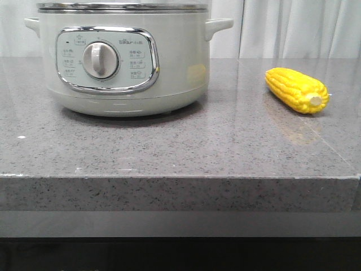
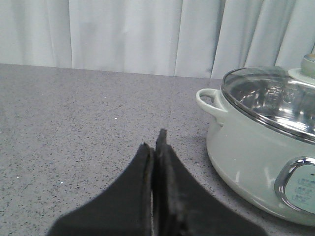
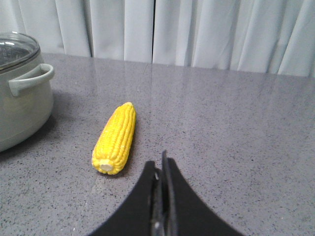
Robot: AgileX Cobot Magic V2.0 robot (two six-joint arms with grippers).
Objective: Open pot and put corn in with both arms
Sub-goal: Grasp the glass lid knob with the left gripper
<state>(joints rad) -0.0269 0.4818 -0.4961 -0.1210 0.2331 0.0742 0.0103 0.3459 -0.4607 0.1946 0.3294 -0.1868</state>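
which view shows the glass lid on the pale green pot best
The left wrist view: the clear glass lid shows from above, seated on the pale-green round pot, its knob partly cropped. The front view catches only the lid's steel rim; the right wrist view shows a sliver.

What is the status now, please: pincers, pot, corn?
Left pincer shut, empty; right pincer shut, empty. Pot lid on. Corn on countertop, right of pot, untouched. Nothing between them.

Glossy pale-green pot [image 1: 121, 56], glass lid [image 2: 273, 96], polished speckled stone table [image 1: 169, 158]
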